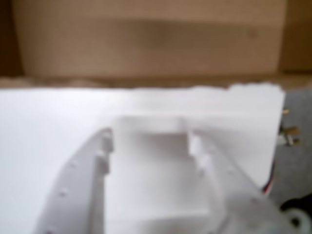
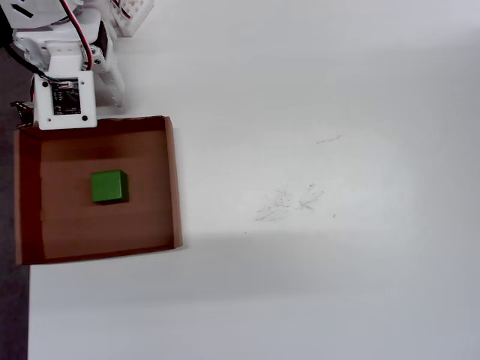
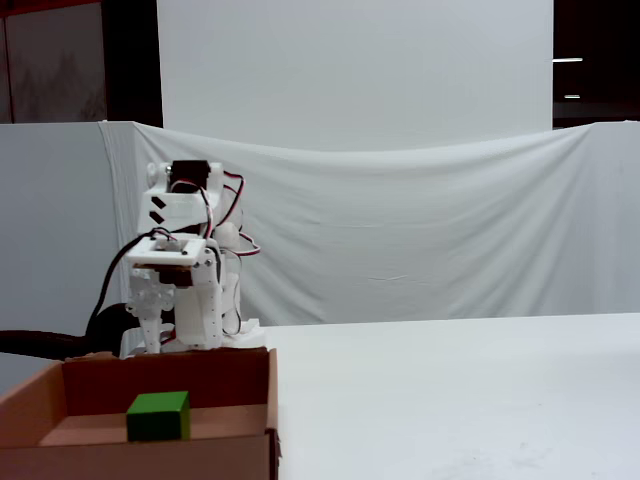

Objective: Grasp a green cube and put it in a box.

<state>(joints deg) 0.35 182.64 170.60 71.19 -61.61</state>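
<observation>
From my remote seat, the gripper (image 1: 151,146) showed its jaws spread apart with nothing between them, only white tabletop. It sat folded back just beyond the box's (image 2: 174,180) far wall in the overhead view, clear of the cardboard. The green cube (image 2: 109,187) already lay on the box floor, near its middle, so I judged the placing done.

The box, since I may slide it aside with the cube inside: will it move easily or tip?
The box looks like thin cardboard with low walls, so probably light and easy to slide. Its wide, flat base makes tipping unlikely. The green cube sits loose inside and may shift.
</observation>
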